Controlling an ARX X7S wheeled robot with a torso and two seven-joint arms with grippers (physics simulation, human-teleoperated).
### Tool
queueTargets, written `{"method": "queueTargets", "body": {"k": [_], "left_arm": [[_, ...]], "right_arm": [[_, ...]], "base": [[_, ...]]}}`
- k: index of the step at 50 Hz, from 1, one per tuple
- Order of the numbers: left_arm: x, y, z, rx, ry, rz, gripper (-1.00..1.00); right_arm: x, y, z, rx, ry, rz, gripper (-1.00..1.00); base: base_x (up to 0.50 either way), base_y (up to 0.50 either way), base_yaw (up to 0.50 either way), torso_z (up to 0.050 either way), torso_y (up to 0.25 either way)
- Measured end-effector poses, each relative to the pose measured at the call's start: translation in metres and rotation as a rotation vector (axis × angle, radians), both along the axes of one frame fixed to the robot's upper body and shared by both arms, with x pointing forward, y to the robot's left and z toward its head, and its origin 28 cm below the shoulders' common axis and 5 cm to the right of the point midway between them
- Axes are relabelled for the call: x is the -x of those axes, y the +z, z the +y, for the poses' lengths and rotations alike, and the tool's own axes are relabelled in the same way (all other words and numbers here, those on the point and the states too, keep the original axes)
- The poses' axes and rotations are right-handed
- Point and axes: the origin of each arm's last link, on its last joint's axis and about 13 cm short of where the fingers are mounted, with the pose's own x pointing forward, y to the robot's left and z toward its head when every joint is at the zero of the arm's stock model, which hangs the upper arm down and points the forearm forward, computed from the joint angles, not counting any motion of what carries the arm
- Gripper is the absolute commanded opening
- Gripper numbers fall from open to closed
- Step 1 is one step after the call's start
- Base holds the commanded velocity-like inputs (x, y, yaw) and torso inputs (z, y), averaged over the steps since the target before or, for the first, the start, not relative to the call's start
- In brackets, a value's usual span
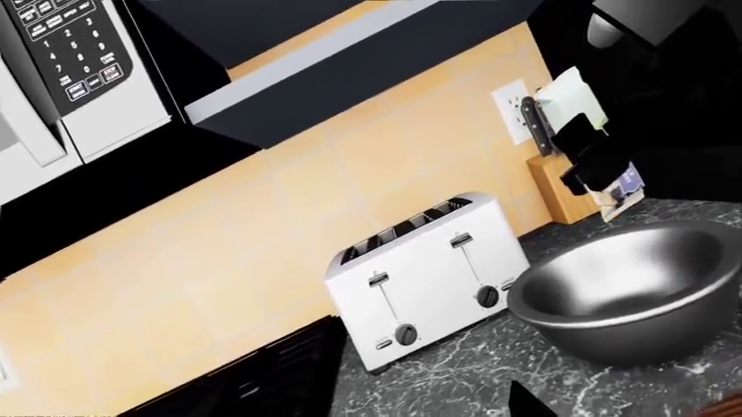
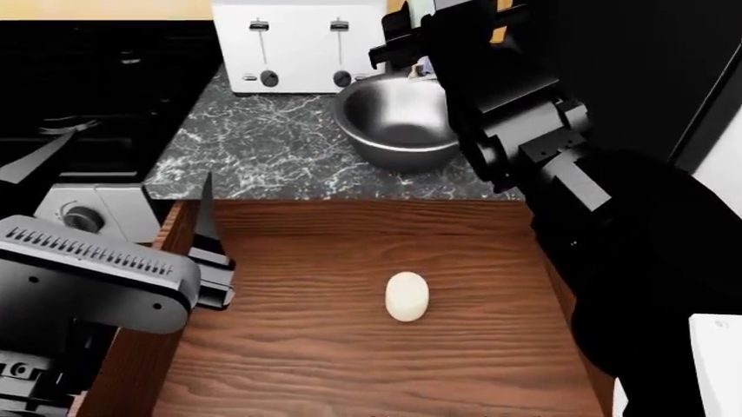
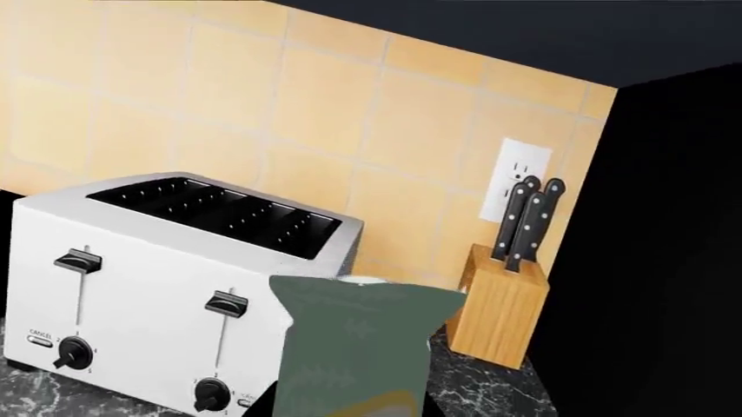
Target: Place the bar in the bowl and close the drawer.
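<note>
right up against the right wrist lens, the bar [image 3: 347,347] fills the lower middle, its pale wrapper looking greyish in shadow, with a tan patch at the bottom edge. we hold it pinched in the right pincer [image 1: 593,156]; the left wrist view shows it gripped up in the air, above the far rim of the bowl [image 1: 632,291] and in front of the knife block [image 3: 499,304]. the bowl sits on the dark marble table [image 2: 267,148] just beside the toaster [image 2: 299,43].

we judge the step in hand to be the drop. to do it well we should bring the bar nearer over the middle of the bowl and lower it before spreading the fingers, since a release at the rim could let it slide out toward the wall.

nearer us, the drawer [image 2: 347,347] stands wide open with a small white egg [image 2: 406,296] lying on its floor. the left pincer [image 2: 208,234] hovers at the drawer's left wall; we cannot tell if it is spread or pressed together.
</note>
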Motion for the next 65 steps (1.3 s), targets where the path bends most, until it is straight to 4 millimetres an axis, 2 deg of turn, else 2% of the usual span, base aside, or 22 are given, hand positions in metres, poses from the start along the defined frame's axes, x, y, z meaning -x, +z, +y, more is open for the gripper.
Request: {"method": "queueTargets", "body": {"k": [37, 65], "left_arm": [[0.002, 0.0008, 0.0015, -0.013, 0.018, -0.001, 1.0], [0.0012, 0.0013, 0.0015, -0.017, 0.025, -0.002, 1.0]], "right_arm": [[0.0, 0.0, 0.0, 0.0, 0.0, 0.0, -1.0], [0.0, -0.0001, -0.0001, 0.0, 0.0, 0.0, -1.0]], "base": [[0.0, 0.0, 0.0, 0.0, -0.098], [0.0, 0.0, 0.0, 0.0, -0.041]]}}
